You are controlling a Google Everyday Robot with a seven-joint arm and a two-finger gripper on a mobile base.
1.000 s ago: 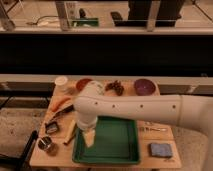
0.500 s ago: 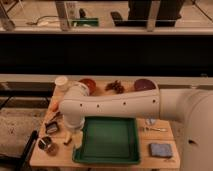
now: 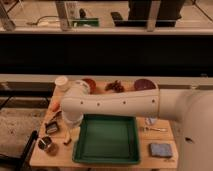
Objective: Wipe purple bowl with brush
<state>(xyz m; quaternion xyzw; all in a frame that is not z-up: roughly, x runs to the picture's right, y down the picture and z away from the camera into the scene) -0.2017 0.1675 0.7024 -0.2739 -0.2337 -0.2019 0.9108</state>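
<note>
The purple bowl (image 3: 145,84) stands at the back right of the wooden table (image 3: 165,136), just beyond my white arm. The brush lies at the table's left; its dark rectangular head (image 3: 51,127) has a paler middle. My gripper (image 3: 71,125) hangs at the end of the arm, which comes in from the right. It points down between the brush head and the green tray (image 3: 106,156), far left of the purple bowl. Nothing shows in it.
An orange-red bowl (image 3: 89,84), a white cup (image 3: 62,82) and a dark clump (image 3: 116,86) stand along the back. An orange carrot-like thing (image 3: 55,105) lies at the left. A light wooden-handled tool (image 3: 67,139) and small round tin (image 3: 47,145) lie front left. A blue sponge (image 3: 160,149) lies front right.
My arm has swung left. The gripper moved from over the green tray's left part to the table's left side, close to the brush head.
</note>
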